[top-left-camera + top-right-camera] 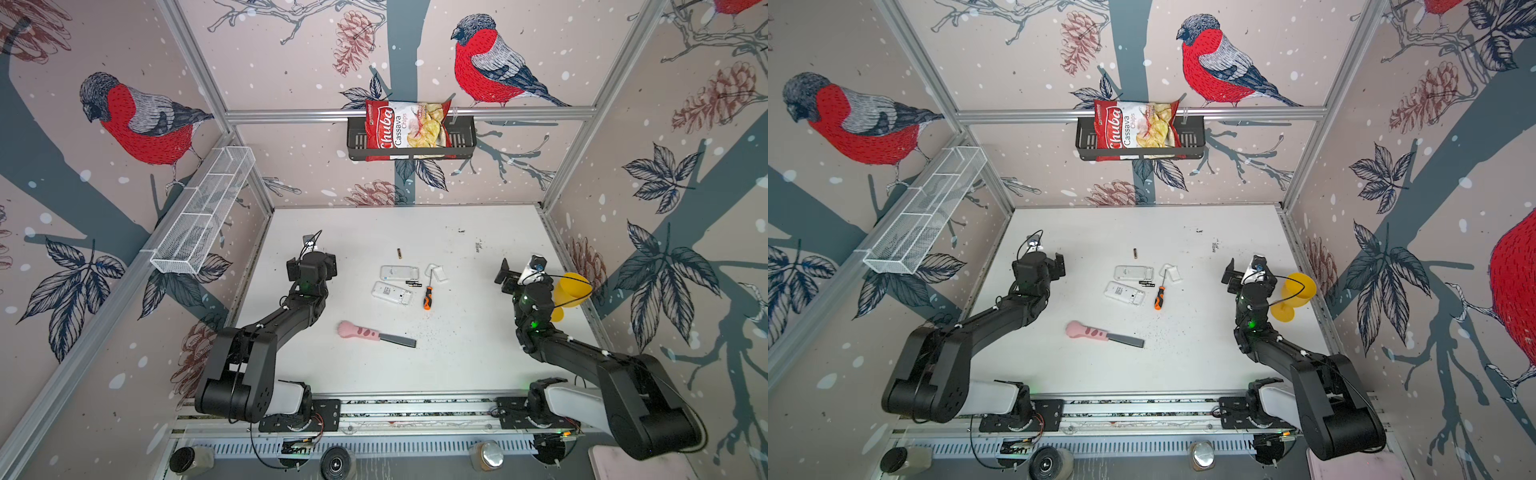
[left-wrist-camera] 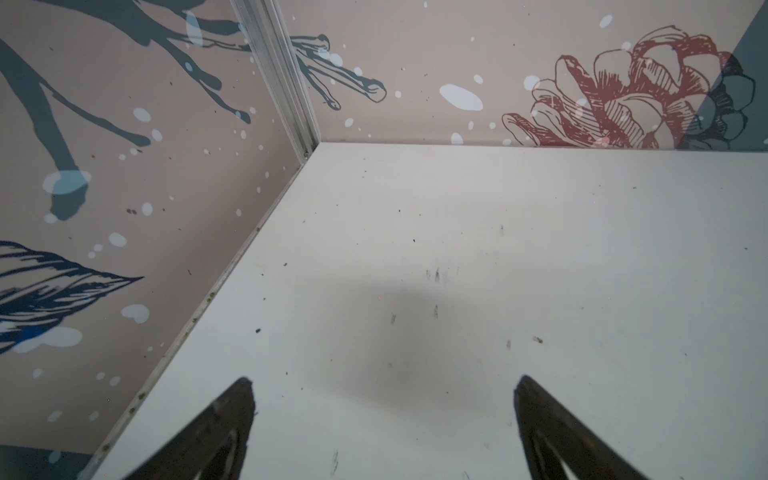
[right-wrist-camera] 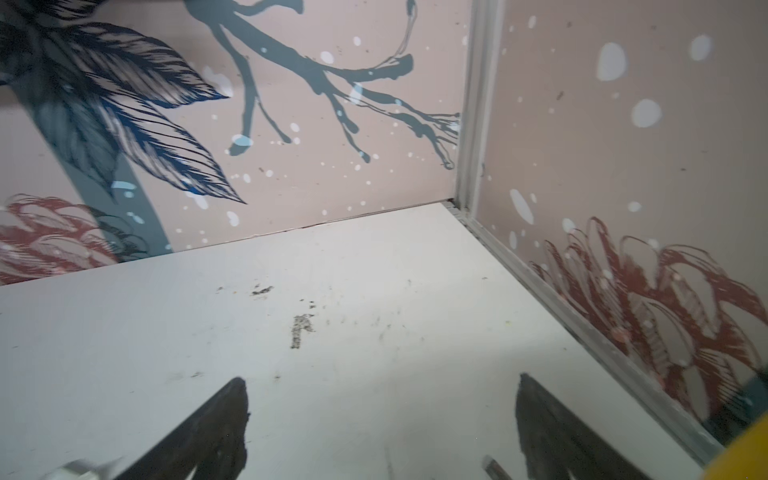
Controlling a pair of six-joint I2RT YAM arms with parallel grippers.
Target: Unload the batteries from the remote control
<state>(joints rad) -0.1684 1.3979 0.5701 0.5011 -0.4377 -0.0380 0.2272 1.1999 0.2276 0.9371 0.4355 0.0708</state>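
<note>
My left gripper (image 2: 384,384) has its jaws spread wide with nothing between them, only bare white table (image 2: 540,249) beneath, close to the left wall. My right gripper (image 3: 382,386) is likewise spread and empty, over the table's right side, beside the yellow cup (image 1: 571,291). Neither wrist view shows the task's things. In both top views a pair of batteries (image 1: 414,284) lies side by side in the middle of the table, between my two grippers and well apart from each. The pair sits by the right ends of the far remote (image 1: 399,273) and the near remote (image 1: 391,293), with the orange-handled screwdriver (image 1: 427,297) just to its right. A lone battery (image 1: 399,253) lies beyond the far remote, also well clear of both grippers.
</note>
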